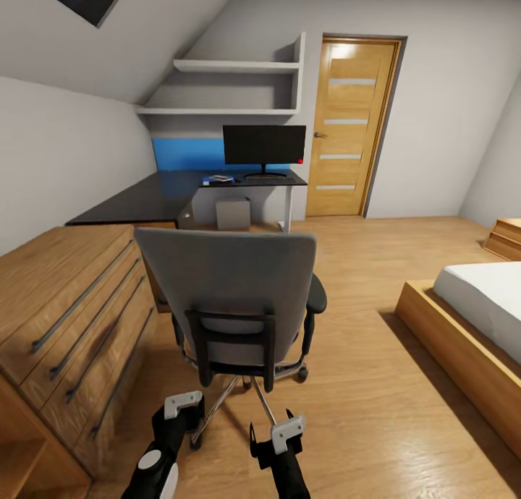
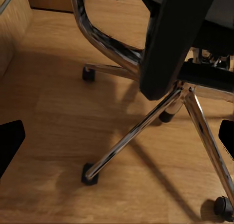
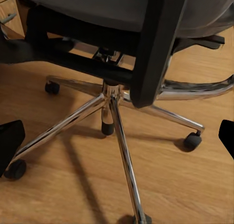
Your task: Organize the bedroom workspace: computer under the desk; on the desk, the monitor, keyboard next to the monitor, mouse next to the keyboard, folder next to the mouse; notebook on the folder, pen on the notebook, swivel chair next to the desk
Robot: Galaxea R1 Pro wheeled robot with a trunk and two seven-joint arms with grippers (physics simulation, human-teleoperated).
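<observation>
The grey swivel chair (image 1: 228, 282) stands with its back to me in the middle of the head view, its seat hidden, so the folder is out of view. Both wrist views look at its chrome base (image 2: 131, 131) (image 3: 114, 117) and casters. My left gripper (image 1: 182, 411) (image 2: 117, 139) and right gripper (image 1: 287, 432) (image 3: 117, 139) hang low just behind the chair, both open and holding nothing. Beyond the chair stands the desk (image 1: 145, 195) with the monitor (image 1: 264, 146) on it. A grey computer (image 1: 233, 214) sits under it. A small blue-and-white item (image 1: 217, 178) lies on the desk left of the monitor.
A light wooden drawer unit (image 1: 65, 304) stands close on the left of the chair. A bed (image 1: 477, 304) with a wooden frame fills the right. A wooden door (image 1: 354, 123) and wall shelves (image 1: 231, 87) are at the back. Bare wooden floor (image 1: 362, 282) lies between chair and bed.
</observation>
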